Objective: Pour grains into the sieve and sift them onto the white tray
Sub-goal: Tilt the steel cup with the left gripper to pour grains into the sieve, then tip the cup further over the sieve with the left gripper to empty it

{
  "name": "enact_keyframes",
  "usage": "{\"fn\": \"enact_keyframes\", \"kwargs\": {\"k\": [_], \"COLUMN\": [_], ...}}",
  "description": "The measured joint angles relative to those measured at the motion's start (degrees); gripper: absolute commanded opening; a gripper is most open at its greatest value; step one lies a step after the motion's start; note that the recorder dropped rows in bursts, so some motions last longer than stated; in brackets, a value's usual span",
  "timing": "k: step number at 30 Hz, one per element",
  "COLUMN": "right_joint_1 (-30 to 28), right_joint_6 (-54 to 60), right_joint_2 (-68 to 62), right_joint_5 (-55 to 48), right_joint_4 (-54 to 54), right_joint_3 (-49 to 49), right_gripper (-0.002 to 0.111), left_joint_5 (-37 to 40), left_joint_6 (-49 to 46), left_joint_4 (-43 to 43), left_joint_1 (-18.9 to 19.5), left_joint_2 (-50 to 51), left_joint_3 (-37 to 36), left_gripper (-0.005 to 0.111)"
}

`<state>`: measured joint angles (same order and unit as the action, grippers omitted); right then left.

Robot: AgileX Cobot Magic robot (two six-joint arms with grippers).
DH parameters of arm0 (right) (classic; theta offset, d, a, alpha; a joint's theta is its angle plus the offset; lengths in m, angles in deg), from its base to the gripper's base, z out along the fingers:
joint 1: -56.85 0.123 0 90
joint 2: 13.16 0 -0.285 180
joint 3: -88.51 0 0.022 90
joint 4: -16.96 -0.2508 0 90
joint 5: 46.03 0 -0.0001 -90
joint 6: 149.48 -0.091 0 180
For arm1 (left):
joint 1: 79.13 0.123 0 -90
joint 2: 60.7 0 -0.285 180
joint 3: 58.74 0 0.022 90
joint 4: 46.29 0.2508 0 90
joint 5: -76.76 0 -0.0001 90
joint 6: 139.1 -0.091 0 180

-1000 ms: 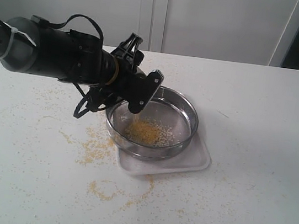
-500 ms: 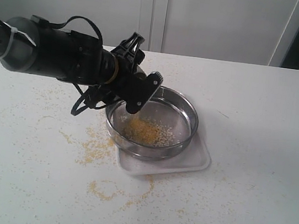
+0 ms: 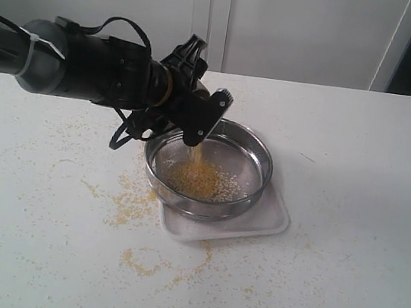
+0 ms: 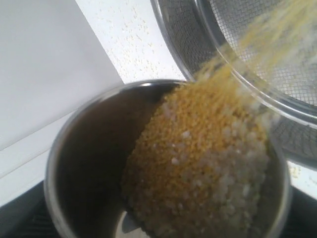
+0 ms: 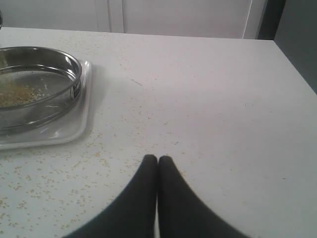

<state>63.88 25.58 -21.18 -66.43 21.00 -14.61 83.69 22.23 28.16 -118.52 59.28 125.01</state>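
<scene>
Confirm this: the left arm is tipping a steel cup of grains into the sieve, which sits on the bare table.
Wrong in one point: the sieve sits on the white tray, not the bare table, as the exterior view shows. The steel cup is indeed pouring grains into it.

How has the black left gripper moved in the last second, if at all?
Yes. The left gripper, holding the small steel cup, rose slightly above the left rim of the round steel sieve, which stayed put.
</scene>
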Motion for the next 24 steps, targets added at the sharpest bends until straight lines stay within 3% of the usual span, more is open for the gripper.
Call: {"fn": "enact_keyframes", "kwargs": {"k": [24], "right_joint_1": [0.0], "right_joint_6": [0.0], "right_joint_2": [0.0], "right_joint_5": [0.0], "right_joint_4": [-0.1], "right_joint_3": [0.0], "right_gripper": [0.000], "left_joint_5": [4.6], "left_joint_6": [0.1], "left_joint_4": [6.9], "left_joint_1": [-1.3], "left_joint_2": [1.2], "left_joint_3": [0.1], "left_gripper": [0.000]}}
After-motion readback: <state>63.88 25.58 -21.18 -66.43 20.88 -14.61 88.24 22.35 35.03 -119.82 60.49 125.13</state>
